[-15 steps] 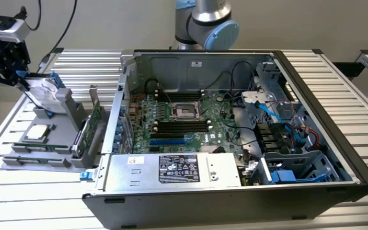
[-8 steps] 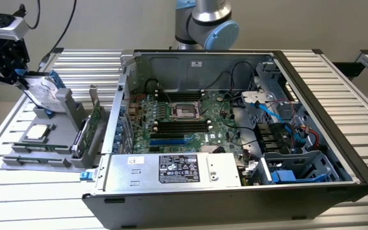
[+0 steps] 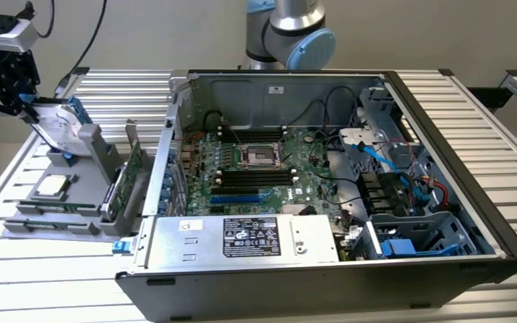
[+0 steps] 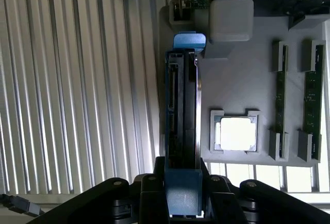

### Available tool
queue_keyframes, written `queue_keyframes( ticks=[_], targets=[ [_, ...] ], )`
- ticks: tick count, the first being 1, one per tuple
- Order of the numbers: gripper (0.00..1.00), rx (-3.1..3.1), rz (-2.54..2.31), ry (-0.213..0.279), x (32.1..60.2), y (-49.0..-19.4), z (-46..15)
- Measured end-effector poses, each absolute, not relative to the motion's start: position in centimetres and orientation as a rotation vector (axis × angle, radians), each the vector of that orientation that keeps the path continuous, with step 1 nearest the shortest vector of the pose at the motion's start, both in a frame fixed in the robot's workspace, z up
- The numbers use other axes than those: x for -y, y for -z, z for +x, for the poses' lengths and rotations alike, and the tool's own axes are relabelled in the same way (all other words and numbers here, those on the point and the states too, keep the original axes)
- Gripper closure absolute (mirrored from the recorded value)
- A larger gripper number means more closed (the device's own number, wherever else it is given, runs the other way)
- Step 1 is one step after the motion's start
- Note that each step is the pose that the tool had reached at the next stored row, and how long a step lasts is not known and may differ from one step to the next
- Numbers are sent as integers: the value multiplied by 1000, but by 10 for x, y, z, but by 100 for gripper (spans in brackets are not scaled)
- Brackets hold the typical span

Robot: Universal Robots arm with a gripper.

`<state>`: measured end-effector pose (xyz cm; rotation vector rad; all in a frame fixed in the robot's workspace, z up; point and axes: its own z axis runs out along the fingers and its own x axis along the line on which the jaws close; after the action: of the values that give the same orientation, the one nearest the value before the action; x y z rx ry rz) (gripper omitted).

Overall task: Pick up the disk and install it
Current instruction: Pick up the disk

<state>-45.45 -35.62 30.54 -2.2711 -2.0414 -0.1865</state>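
We see the gripper (image 3: pixel 27 108) opening around the disk (image 3: pixel 56 128). In the wrist view the blue end of the carrier sits between the two black fingers (image 4: pixel 149 188), with the gripper (image 4: pixel 183 180) opening around it. The disk (image 4: pixel 183 105) appears there edge-on, its dark connector side facing the slats. In the exterior view the disk hangs tilted over the far end of the grey fixture tray (image 3: pixel 25 227), which lies by the worktop's edge at the exterior view's left. The disk's lower end is at the grey upright holder (image 3: pixel 83 145) on that tray, and we cannot tell whether it touches it. On the tray (image 4: pixel 242 69) we make out a square silver chip (image 3: pixel 52 186) in its frame, just beside the disk in the wrist view (image 4: pixel 236 133). Two green memory sticks (image 4: pixel 281 100) stand in their slots farther across the tray. A graphics card (image 3: pixel 124 182) stands on edge along the tray side nearest the computer case (image 3: pixel 268 101). The case lies open on the slatted worktop (image 3: pixel 43 289), taking up its middle and the exterior view's right. Inside it we see the green motherboard (image 3: pixel 250 168), and the silver power supply (image 3: pixel 240 239) runs along the case's near wall. The disk is well apart from the case's inside.
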Motion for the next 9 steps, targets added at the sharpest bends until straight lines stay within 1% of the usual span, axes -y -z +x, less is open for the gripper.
queue_keyframes(
  ticks=[9],
  targets=[
    [67, 2042, -2271, 187, 356, -313, -454]
  ],
)
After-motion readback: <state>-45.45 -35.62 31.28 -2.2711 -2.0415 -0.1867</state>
